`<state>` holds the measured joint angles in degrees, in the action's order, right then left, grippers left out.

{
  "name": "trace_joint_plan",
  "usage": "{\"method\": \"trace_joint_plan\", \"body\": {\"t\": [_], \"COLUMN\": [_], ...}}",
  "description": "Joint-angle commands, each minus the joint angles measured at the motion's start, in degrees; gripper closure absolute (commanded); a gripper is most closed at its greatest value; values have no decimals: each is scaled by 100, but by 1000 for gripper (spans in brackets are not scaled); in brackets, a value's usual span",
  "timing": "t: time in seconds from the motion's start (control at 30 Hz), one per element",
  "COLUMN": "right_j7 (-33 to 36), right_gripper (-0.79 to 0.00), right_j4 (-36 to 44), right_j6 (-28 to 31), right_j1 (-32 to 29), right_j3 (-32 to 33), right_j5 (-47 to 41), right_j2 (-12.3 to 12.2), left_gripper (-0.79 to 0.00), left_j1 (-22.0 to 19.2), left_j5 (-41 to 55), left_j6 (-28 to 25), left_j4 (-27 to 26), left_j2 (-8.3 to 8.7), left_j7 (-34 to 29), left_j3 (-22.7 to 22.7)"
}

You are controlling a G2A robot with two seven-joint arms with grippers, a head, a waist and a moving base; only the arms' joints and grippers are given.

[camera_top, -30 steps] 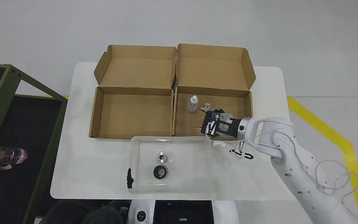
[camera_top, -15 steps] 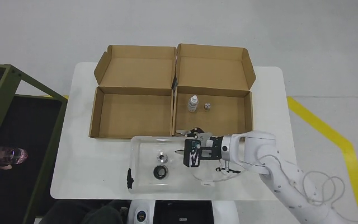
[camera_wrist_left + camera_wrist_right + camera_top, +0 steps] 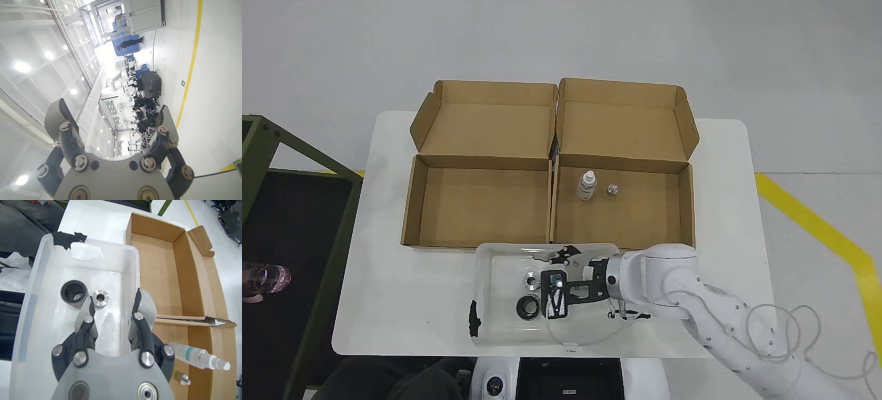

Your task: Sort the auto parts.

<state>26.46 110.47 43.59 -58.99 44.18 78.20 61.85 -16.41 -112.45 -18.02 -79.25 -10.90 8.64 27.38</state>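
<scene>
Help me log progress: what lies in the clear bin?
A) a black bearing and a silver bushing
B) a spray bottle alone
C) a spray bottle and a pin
A: the bearing and the bushing sit side by side inside the bin.

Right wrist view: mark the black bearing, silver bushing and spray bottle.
black bearing (image 3: 74, 293), right wrist view, on its bore.
silver bushing (image 3: 105, 299), right wrist view, on its flat end face.
spray bottle (image 3: 190, 353), right wrist view, on its clear body.
</scene>
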Motion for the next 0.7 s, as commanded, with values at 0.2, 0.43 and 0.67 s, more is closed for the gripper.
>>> {"method": "trace_joint_plan", "body": {"t": [0.2, 0.43, 0.67], "right_j7": [88, 140, 93], "right_gripper": [-382, -376, -376], "right_j4": [-256, -474, -690], "right_j6": [-117, -205, -247], "right_j1": [95, 150, 185], "right_j3": [-267, -371, -465], "right_j5": [175, 282, 315], "right_j2": [99, 162, 226], "left_gripper": [-785, -785, -785], "left_j1": [0, 0, 0], "left_j5": [0, 0, 0], "left_j6": [0, 0, 0], "left_j4": [0, 0, 0], "left_j2": [0, 0, 0], "left_j7": [0, 0, 0], "left_j3": [0, 0, 0]}}
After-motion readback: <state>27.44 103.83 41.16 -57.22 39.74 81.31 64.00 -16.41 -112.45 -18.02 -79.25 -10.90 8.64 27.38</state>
